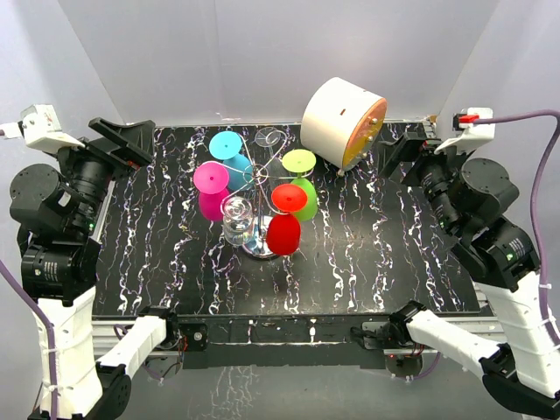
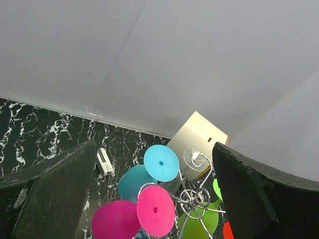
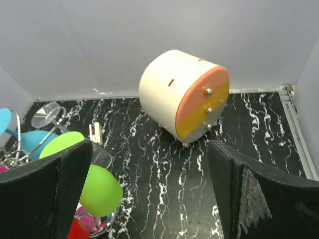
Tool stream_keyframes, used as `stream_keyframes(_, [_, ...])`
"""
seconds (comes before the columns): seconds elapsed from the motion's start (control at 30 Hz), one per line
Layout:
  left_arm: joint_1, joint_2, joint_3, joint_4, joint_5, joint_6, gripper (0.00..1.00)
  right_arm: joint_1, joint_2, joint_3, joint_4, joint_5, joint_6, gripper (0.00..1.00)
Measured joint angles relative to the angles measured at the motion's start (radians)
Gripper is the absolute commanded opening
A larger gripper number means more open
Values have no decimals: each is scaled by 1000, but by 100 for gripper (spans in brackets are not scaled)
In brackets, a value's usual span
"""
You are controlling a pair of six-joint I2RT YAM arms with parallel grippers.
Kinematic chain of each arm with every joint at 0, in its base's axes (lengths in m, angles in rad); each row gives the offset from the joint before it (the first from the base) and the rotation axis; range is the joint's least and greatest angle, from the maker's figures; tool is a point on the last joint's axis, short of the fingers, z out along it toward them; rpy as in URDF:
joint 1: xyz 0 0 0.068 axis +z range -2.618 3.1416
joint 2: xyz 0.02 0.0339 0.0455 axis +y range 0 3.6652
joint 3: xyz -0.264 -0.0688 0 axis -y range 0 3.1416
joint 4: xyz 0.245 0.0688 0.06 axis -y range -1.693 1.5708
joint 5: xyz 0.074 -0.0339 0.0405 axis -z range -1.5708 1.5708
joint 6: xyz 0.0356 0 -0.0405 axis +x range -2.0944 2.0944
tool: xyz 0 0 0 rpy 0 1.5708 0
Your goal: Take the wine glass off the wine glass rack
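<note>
Over the far left corner of the black, white-veined marble desk (image 1: 376,262) the left jaws hang spread wide with nothing between them. The right jaws hang over the far right edge, equally wide and empty, and both pairs are well apart from the glasses. Between the two arms, near the middle of the desk, stands the silver wire wine glass rack (image 1: 253,175), with curled arms and a round shiny base. Stemmed glasses hang from its arms with bowls down and feet uppermost. A cyan wine glass (image 1: 227,145) hangs at the far left and a magenta wine glass (image 1: 211,178) just beside it on the near left. A lime green wine glass (image 1: 300,162) hangs on the right, a red wine glass (image 1: 285,229) at the near right and a clear wine glass (image 1: 237,219) on the near side. Whether the clear one touches the red one I cannot tell. A second clear glass foot (image 1: 269,137) shows at the far side. Beyond the rack, to the right, stands a white drum-shaped cabinet (image 1: 337,114) with an orange and yellow face and three small metal knobs. A small white piece (image 2: 104,161) lies on the desk behind the rack.
</note>
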Motion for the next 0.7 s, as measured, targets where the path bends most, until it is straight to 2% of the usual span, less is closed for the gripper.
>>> stream_keyframes(0.7, [-21,24,2,-144,-67,60,99,-94,-53,-276,-17,-32,95,98])
